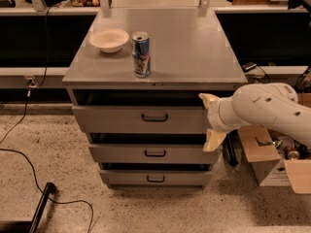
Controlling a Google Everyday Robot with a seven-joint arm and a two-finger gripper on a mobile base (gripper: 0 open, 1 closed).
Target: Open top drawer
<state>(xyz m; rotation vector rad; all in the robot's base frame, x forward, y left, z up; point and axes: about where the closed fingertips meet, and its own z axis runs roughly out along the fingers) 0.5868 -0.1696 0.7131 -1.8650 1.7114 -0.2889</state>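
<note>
The top drawer (112, 120) sits directly left of the gripper (212, 122), its right end reaching in between the two fingers. It is the uppermost and widest of three grey metal drawers, with a flat plain front and a small black bar handle (155, 117) at its middle, well to the left of the gripper. Above its front edge runs a dark band of shadow under the cabinet top (194, 47), so the drawer stands out a little way. How deep it goes cannot be made out in that shadow.

The gripper is spread wide. One cream finger (209, 100) lies at the drawer's upper right corner and the other hangs below the drawer's lower edge, over the gap above the middle drawer (121, 154). Whether either finger actually presses on the metal cannot be told, and nothing is clamped between them. The drawer's right end is hidden behind the gripper and wrist. The white arm (265, 111) runs off to the right of the gripper and is cut by the picture's edge.

Below and left of the gripper are the middle drawer and the bottom drawer (126, 178), each narrower and with a like handle. Up and left of the gripper, on the cabinet top, a blue drink can (141, 54) stands upright, and a pale bowl (109, 40) sits just beyond it to the left. Below the arm, to the gripper's right, are open cardboard boxes (262, 154), whose contents are too small to name. A black cable (29, 154) trails across the speckled floor far to the left.
</note>
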